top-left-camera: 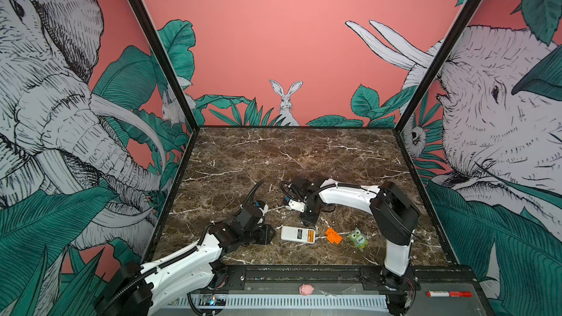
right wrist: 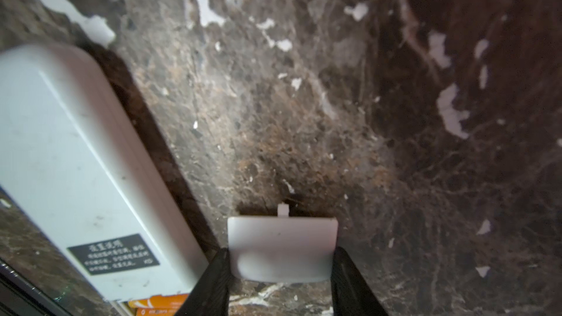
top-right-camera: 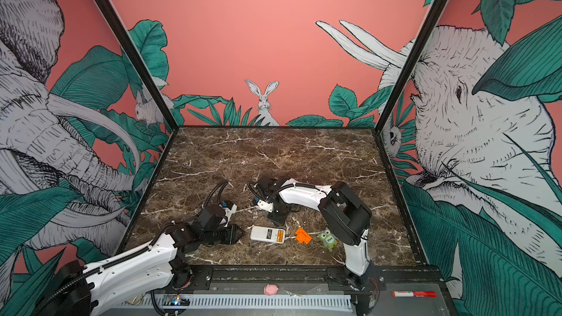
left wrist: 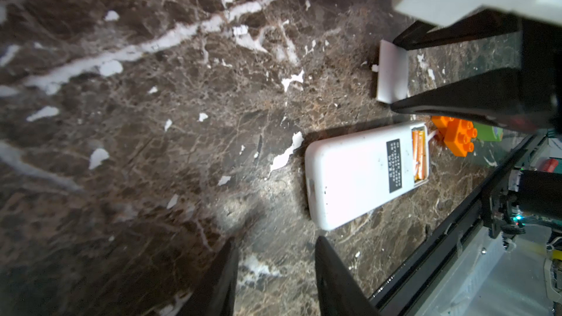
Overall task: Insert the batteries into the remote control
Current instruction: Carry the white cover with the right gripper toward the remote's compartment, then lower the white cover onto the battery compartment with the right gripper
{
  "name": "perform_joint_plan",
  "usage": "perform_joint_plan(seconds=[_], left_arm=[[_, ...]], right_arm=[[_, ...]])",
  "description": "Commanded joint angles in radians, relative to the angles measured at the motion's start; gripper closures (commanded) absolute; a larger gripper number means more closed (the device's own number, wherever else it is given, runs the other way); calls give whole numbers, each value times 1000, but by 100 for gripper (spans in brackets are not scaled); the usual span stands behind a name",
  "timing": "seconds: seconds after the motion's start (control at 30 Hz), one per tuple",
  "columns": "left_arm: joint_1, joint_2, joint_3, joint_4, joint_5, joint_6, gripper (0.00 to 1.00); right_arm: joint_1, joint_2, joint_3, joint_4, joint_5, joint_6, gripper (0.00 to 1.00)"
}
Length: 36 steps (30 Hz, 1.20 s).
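Observation:
The white remote control (top-left-camera: 296,234) (left wrist: 349,177) lies back up near the table's front, its battery compartment uncovered at the right end. Two orange batteries (left wrist: 419,156) (top-left-camera: 310,235) lie side by side inside that compartment. My right gripper (right wrist: 279,250) (top-left-camera: 308,221) stands just behind the remote's right end, pointing down. It is shut on the small white battery cover (right wrist: 282,244) (left wrist: 390,71), which spans the gap between its fingers close over the table. My left gripper (left wrist: 275,240) (top-left-camera: 270,234) is open and empty, just left of the remote's left end.
An orange studded brick (top-left-camera: 333,235) lies right of the remote, almost touching its end, with a green owl toy (top-left-camera: 359,238) beyond it. The table's black front rail (top-left-camera: 304,272) runs close by. A pink object (top-left-camera: 305,289) and a red marker (top-left-camera: 448,293) lie off the table in front.

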Motion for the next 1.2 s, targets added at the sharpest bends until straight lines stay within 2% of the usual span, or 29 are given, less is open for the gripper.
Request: perform_joint_plan(seconds=[0.0, 0.2, 0.3, 0.47, 0.63, 0.87, 1.17], left_arm=[[5, 6, -2, -10, 7, -3, 56], [5, 27, -2, 8, 15, 4, 56], [5, 38, -2, 20, 20, 3, 56], [5, 24, -1, 4, 15, 7, 56], [5, 18, -12, 14, 22, 2, 56], [5, 54, -6, 43, 39, 5, 57], [5, 30, -12, 26, 36, 3, 56]], right_arm=[[-1, -71, -6, -38, -2, 9, 51], [0, -141, -60, -57, -50, 47, 49], [0, -141, -73, -57, -37, 54, 50], [6, -144, -67, -51, -55, 52, 55], [52, -197, -129, -45, -92, 8, 57], [88, -216, -163, -62, -61, -29, 59], [109, -178, -146, -65, -27, -47, 61]])
